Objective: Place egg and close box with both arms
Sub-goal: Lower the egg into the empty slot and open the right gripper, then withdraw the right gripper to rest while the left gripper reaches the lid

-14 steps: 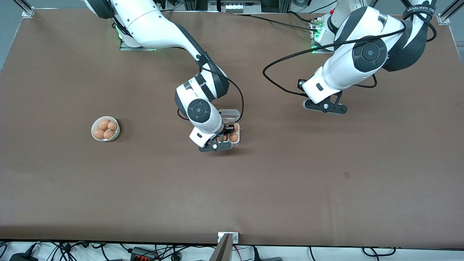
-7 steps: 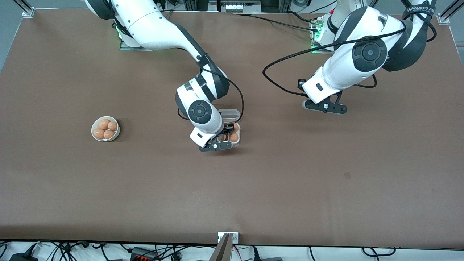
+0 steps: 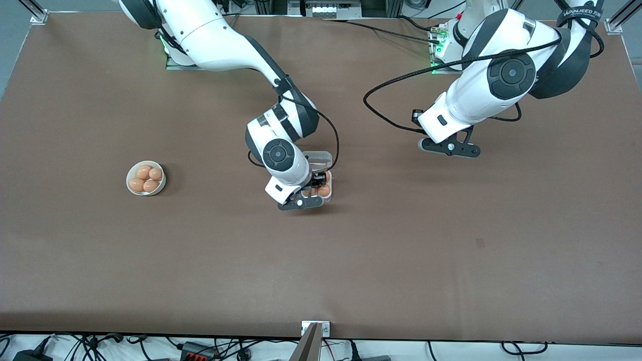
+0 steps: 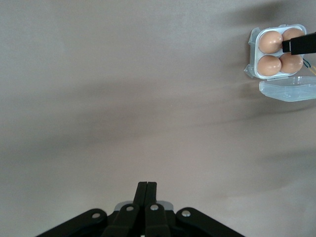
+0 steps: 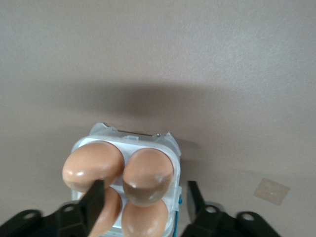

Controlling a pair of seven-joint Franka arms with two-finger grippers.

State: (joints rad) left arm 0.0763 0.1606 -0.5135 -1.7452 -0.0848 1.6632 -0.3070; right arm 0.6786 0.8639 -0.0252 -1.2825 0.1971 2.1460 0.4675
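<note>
Four smooth orange-brown eggs [image 5: 148, 174] seated in small clear-plastic carton [image 4: 254, 53] mid-tabletop [image 3: 401, 260], lid [image 4: 289, 90] open. Right tool [image 5: 145, 200] spread, straddling one egg, none gripped. Left tool [image 4: 146, 190] pressed together, waiting over bare tabletop. Eggs judged fragile, slippery; lid thin, flexible, best pushed at free edge. Hinge hidden.

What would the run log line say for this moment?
right gripper: fingers open over box | four eggs in cells | lid open | left gripper: shut, waiting
</note>
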